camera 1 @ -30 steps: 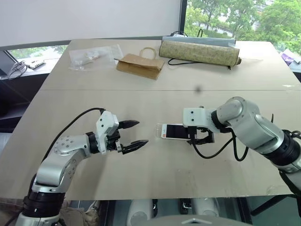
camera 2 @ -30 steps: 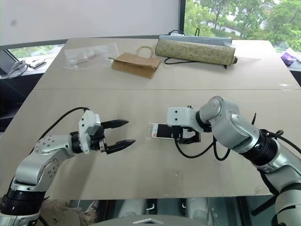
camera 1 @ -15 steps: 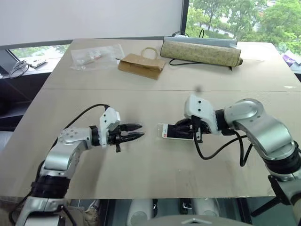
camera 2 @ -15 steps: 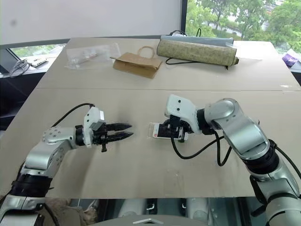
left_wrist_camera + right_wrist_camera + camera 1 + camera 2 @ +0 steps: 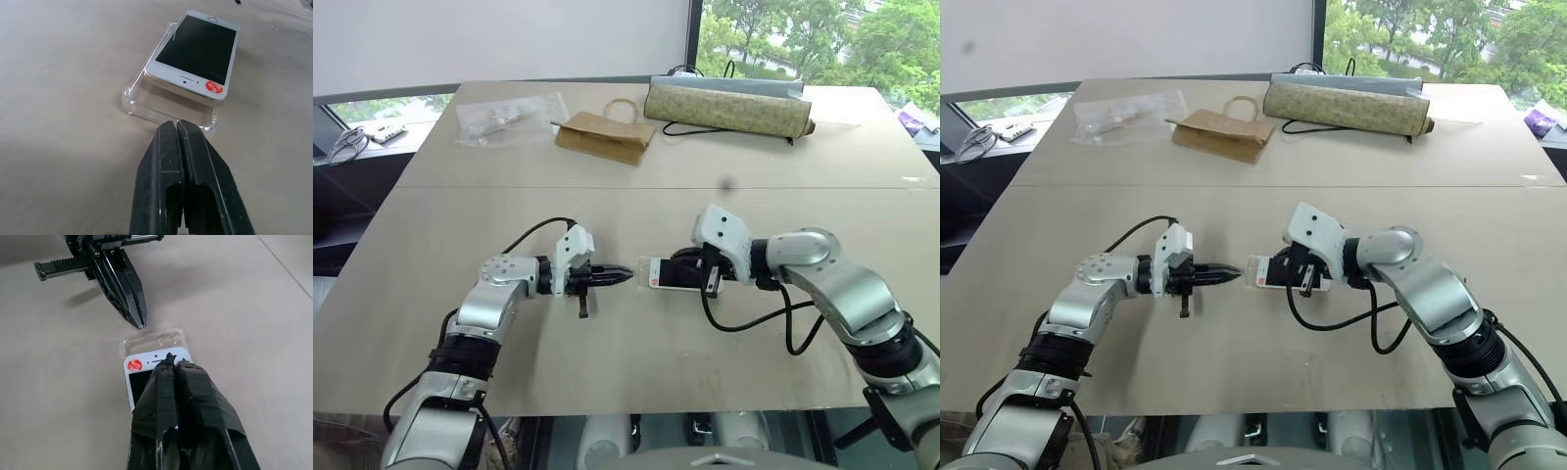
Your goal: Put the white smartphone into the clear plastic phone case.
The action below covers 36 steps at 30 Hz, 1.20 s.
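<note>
White smartphone (image 5: pixel 194 54) atop clear plastic phone case (image 5: pixel 139 100); left tool (image 5: pixel 625 273), right tool (image 5: pixel 170 361) now clenched empty, previously spread.

A wide beige bench (image 5: pixel 636 343) carries everything. Near its middle lies the clear plastic phone case (image 5: pixel 142 105), with the white smartphone (image 5: pixel 193 54) resting askew on top of it. Along the far edge lie a crinkled plastic bag (image 5: pixel 509 116), a brown paper bag (image 5: pixel 605 135) and a long patterned roll (image 5: pixel 729 108).
</note>
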Available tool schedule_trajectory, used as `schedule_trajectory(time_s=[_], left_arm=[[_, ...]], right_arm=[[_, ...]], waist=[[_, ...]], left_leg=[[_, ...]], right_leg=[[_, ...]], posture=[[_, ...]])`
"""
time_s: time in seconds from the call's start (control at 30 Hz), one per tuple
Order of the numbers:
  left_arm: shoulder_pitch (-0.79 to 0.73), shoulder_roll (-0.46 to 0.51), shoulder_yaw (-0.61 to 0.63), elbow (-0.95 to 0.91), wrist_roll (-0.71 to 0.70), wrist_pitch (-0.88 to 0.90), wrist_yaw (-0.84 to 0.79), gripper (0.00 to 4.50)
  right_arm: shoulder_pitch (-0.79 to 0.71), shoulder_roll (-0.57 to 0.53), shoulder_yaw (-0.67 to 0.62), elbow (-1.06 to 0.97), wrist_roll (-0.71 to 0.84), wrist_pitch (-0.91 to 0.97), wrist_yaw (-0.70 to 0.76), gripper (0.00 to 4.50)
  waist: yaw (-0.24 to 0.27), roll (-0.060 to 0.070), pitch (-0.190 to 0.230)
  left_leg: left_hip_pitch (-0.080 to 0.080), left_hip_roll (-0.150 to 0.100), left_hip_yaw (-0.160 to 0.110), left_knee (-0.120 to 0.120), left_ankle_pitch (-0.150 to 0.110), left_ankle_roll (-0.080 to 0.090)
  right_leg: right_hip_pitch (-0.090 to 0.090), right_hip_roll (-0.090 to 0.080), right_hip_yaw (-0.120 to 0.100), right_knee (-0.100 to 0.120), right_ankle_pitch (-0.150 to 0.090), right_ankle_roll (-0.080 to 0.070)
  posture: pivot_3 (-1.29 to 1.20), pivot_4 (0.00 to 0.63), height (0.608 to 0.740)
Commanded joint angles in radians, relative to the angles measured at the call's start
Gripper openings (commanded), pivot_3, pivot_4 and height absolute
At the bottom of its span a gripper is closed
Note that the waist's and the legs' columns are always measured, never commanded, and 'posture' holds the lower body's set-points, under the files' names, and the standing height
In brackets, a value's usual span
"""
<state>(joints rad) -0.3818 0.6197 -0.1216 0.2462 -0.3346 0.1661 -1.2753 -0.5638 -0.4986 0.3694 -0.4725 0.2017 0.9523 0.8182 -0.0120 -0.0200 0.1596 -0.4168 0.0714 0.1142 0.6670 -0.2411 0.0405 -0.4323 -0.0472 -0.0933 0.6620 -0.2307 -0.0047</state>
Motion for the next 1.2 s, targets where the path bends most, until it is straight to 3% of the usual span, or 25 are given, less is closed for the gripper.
schedule_trajectory(time_s=[0.03,0.4,0.83,1.0,1.2], left_arm=[[0.002,0.002,0.009,-0.012,0.007,-0.026,-0.014,0.03],[0.035,-0.008,0.004,-0.061,0.018,-0.019,0.013,0.03],[0.061,-0.003,0.014,-0.044,0.026,-0.052,0.022,0.03],[0.063,-0.007,0.012,-0.034,0.029,-0.062,0.025,0.03],[0.062,-0.011,0.008,-0.025,0.03,-0.069,0.025,0.03]], right_arm=[[-0.016,0.02,0.015,0.006,0.004,-0.015,-0.024,0.0],[-0.074,-0.01,0.137,0.112,-0.023,-0.032,0.017,0.0],[-0.159,-0.031,0.298,0.352,-0.207,-0.277,0.101,0.0],[-0.156,-0.011,0.281,0.393,-0.235,-0.353,0.115,0.0],[-0.151,-0.038,0.142,0.245,-0.1,-0.273,0.208,0.0]], waist=[[0.0,0.0,0.0],[0.0,0.0,0.0],[-0.001,-0.002,-0.002],[-0.001,-0.002,-0.002],[0.001,-0.002,-0.002]], left_leg=[[0.0,0.0,0.0,0.0,0.0,0.0],[0.0,0.0,0.0,0.0,0.0,0.0],[0.001,0.0,0.0,0.001,0.0,0.0],[0.002,0.0,0.0,0.001,0.0,0.0],[0.001,0.001,0.0,0.001,0.0,0.0]], right_leg=[[0.0,0.0,0.0,0.0,0.0,0.0],[0.0,0.0,0.0,0.0,0.0,0.0],[0.001,0.0,0.0,0.0,0.0,0.0],[0.001,0.0,0.0,0.001,0.0,0.0],[0.001,-0.001,0.0,0.001,0.0,0.0]], posture=[[0.0,0.15,0.74],[0.0,0.15,0.74],[0.0,0.15,0.74],[0.0,0.15,0.74],[0.0,0.15,0.74]])
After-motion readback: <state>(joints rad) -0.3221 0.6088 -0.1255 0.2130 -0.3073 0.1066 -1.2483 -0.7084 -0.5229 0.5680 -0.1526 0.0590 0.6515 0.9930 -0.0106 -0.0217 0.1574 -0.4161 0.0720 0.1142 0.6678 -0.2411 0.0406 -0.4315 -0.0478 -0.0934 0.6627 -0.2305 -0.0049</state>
